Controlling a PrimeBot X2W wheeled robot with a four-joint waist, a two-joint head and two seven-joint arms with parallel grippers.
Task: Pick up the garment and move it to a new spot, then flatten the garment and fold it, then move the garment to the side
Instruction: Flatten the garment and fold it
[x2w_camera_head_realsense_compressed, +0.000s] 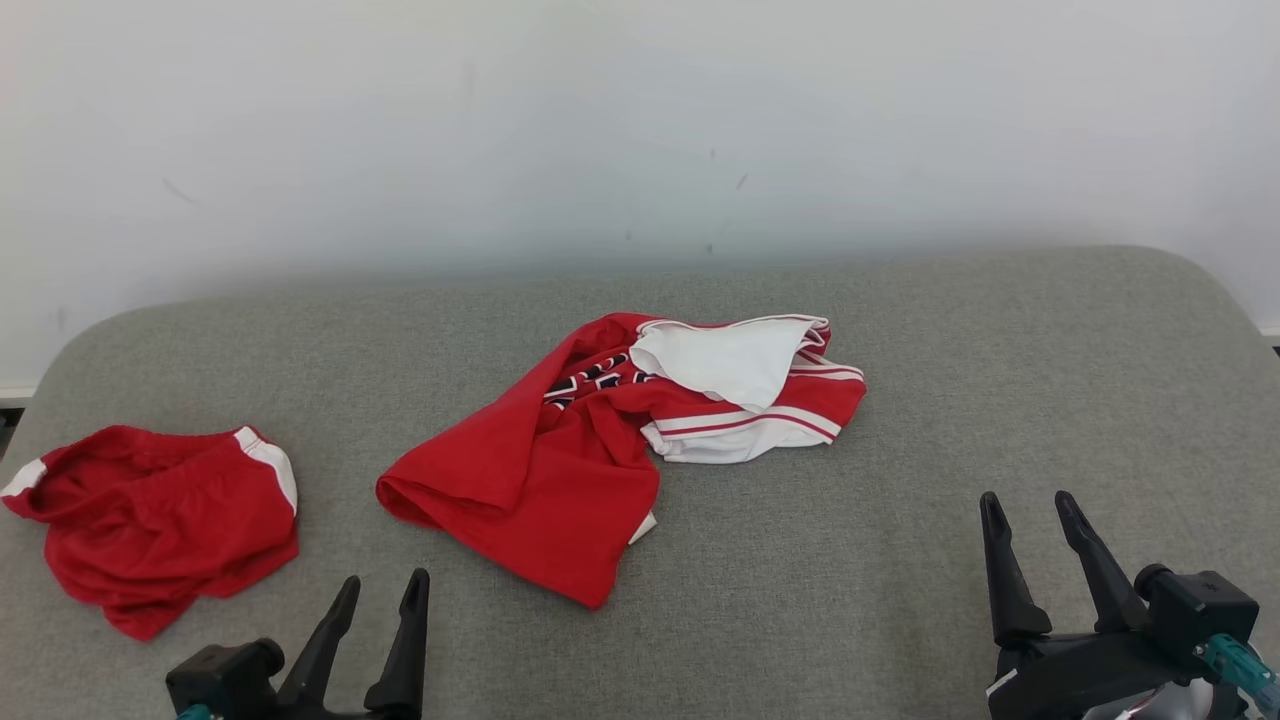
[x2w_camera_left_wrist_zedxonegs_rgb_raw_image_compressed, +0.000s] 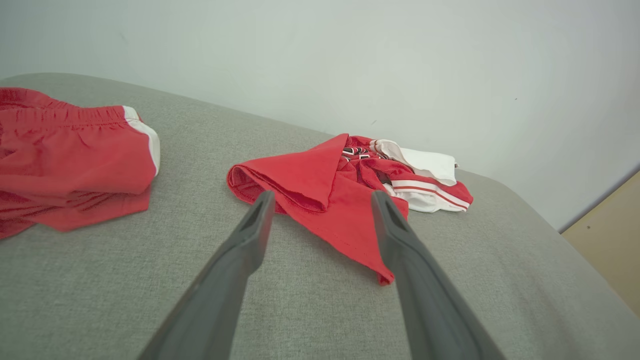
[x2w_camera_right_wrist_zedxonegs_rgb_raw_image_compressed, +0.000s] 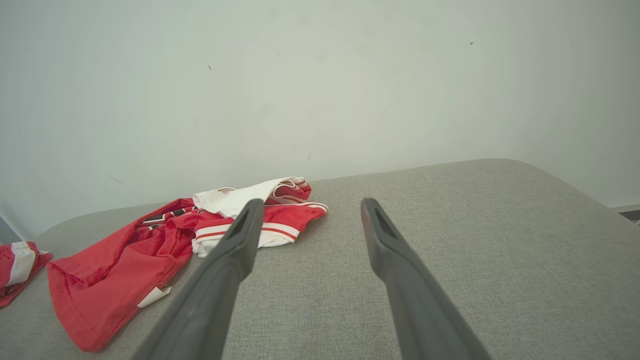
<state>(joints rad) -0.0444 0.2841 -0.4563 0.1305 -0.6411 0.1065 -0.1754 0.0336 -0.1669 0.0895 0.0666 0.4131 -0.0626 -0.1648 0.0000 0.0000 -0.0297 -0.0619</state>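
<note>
A crumpled red garment (x2w_camera_head_realsense_compressed: 560, 460) with white trim and a white lining patch lies in the middle of the grey padded surface (x2w_camera_head_realsense_compressed: 900, 560). It also shows in the left wrist view (x2w_camera_left_wrist_zedxonegs_rgb_raw_image_compressed: 325, 195) and the right wrist view (x2w_camera_right_wrist_zedxonegs_rgb_raw_image_compressed: 130, 255). My left gripper (x2w_camera_head_realsense_compressed: 385, 590) hovers open near the front edge, just short of the garment's near corner, with nothing between its fingers (x2w_camera_left_wrist_zedxonegs_rgb_raw_image_compressed: 250, 235). Open and empty, my right gripper (x2w_camera_head_realsense_compressed: 1030, 510) sits at the lower right, well to the right of the garment, fingers (x2w_camera_right_wrist_zedxonegs_rgb_raw_image_compressed: 240, 235) pointing toward the wall.
A second red garment with white side stripes (x2w_camera_head_realsense_compressed: 150, 510) lies bunched at the far left of the surface (x2w_camera_left_wrist_zedxonegs_rgb_raw_image_compressed: 70, 160). A white wall (x2w_camera_head_realsense_compressed: 640, 130) runs along the back. The surface's right half is bare grey fabric. A dark strip (x2w_camera_left_wrist_zedxonegs_rgb_raw_image_compressed: 615, 235) shows past the right edge.
</note>
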